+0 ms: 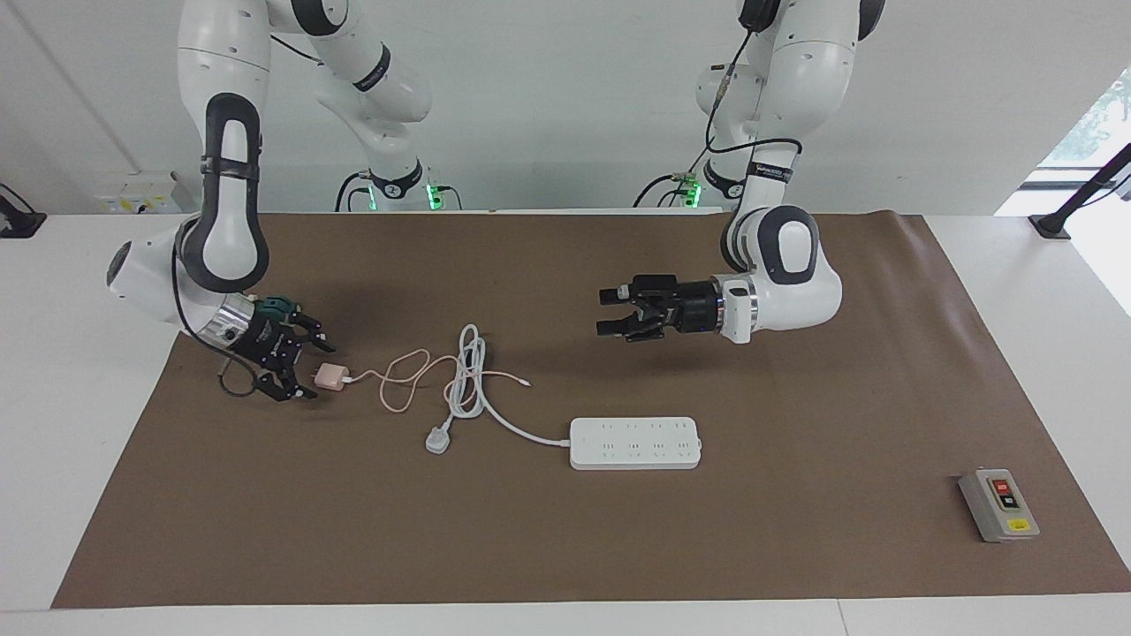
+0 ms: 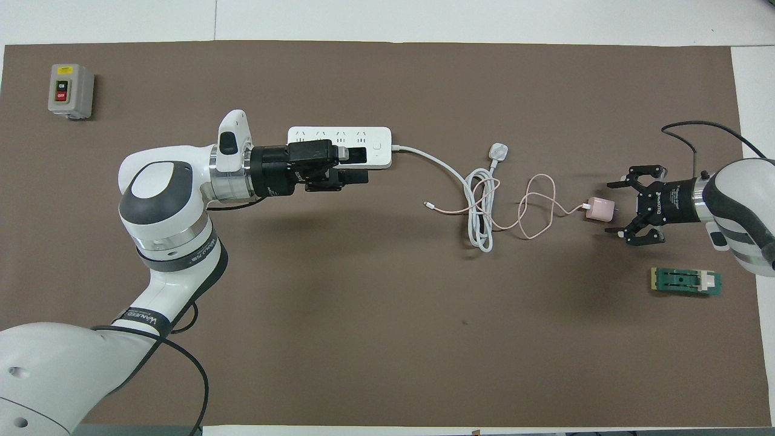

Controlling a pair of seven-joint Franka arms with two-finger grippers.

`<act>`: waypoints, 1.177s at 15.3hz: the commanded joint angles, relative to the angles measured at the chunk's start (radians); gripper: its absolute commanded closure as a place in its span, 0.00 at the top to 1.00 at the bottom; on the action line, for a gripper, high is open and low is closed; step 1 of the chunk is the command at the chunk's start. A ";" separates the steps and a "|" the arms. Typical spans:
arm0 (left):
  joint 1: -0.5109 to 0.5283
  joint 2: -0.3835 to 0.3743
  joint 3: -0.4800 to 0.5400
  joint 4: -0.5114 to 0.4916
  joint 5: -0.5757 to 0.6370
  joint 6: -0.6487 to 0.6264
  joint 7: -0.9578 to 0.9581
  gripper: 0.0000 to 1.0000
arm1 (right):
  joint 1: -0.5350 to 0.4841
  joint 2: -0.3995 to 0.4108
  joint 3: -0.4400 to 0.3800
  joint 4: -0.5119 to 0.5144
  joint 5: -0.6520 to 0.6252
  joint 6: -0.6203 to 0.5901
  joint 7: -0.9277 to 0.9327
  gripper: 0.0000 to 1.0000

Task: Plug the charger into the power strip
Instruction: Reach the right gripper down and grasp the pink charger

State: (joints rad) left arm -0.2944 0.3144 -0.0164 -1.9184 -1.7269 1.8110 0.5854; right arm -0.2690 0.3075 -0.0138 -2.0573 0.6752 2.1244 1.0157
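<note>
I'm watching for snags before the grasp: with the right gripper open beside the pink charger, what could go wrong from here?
1. The right gripper is open at the prong end of the charger; closing there could pinch the prongs or nudge the small cube away.
2. The charger's pink cable loops across the coiled white cord; lifting may drag that cord.
3. The left gripper, open, hovers over the mat, not on the power strip, so the strip could slide during insertion.

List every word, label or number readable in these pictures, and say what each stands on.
"ON": top button of the grey switch box.
"OFF": its red button below.
Yellow sticker on the switch box: too small to read.
Band lettering on the left arm: too blurred to be sure of.
White print on the right gripper: unreadable.
Power strip: no legible markings.
</note>
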 commanded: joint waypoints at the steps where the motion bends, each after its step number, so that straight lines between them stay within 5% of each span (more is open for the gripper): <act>1: -0.003 0.005 0.010 0.002 -0.022 -0.015 0.013 1.00 | -0.007 -0.010 0.006 -0.029 0.026 0.023 -0.042 1.00; 10: -0.006 0.006 0.012 0.006 -0.022 -0.007 0.013 1.00 | -0.016 -0.016 0.006 -0.063 0.029 0.038 -0.109 0.94; 12: -0.002 0.006 0.012 0.002 -0.022 -0.013 0.013 1.00 | -0.016 -0.018 0.006 -0.063 0.030 0.038 -0.112 0.84; 14: 0.003 0.006 0.013 0.004 -0.019 -0.018 0.011 1.00 | -0.016 -0.018 0.006 -0.063 0.033 0.038 -0.111 0.60; 16: 0.003 0.006 0.012 0.002 -0.020 -0.015 0.013 1.00 | -0.016 -0.018 0.006 -0.060 0.063 0.038 -0.106 0.22; 18: 0.003 0.006 0.012 0.002 -0.020 -0.016 0.013 1.00 | -0.016 -0.016 0.006 -0.043 0.085 0.028 -0.101 0.10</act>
State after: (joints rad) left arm -0.2932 0.3144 -0.0089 -1.9171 -1.7282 1.8110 0.5854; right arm -0.2721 0.3073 -0.0151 -2.0943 0.7180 2.1427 0.9418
